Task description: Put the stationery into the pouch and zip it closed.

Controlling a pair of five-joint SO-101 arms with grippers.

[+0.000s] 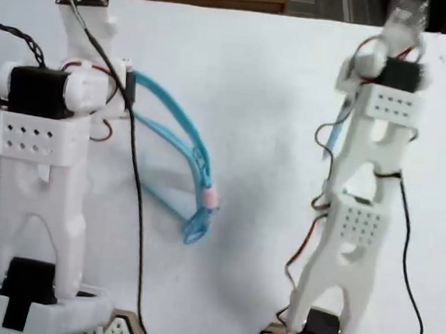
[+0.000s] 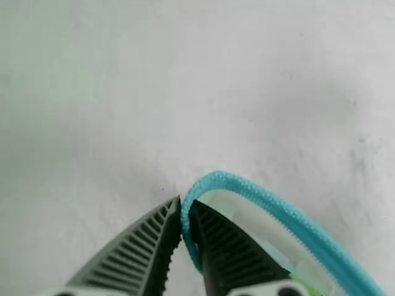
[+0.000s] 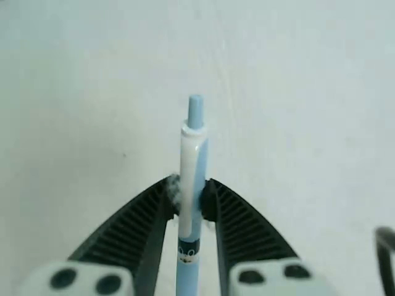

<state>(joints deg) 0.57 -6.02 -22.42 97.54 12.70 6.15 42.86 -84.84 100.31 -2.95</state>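
In the high view, the left arm (image 1: 44,159) stands at the left of the frame. The clear pouch (image 1: 201,165) with its blue zip edge runs from beside that arm down towards the middle of the white tabletop (image 1: 262,77). Its mouth gapes and the pink zip pull (image 1: 209,199) sits near its lower end. The right arm (image 1: 362,187) stands at the right of the frame, well apart from the pouch. A blue pen (image 1: 337,134) shows as a thin sliver at its upper left side. In the left wrist view, the left gripper (image 2: 184,211) is closed on the pouch's blue zip edge (image 2: 265,197), pinching it at the bend where the band loops back. A scrap of green shows through the clear wall at the lower right, too small to name. In the right wrist view, the right gripper (image 3: 189,192) is clamped on the pen (image 3: 192,148), which points straight up the frame, button end out, over bare tabletop. As I judge it, the task is in its early to middle part. The pouch is held ready and the pen is gripped but not yet inside. The pen still has to go through the mouth, and then the zip has to be drawn shut.
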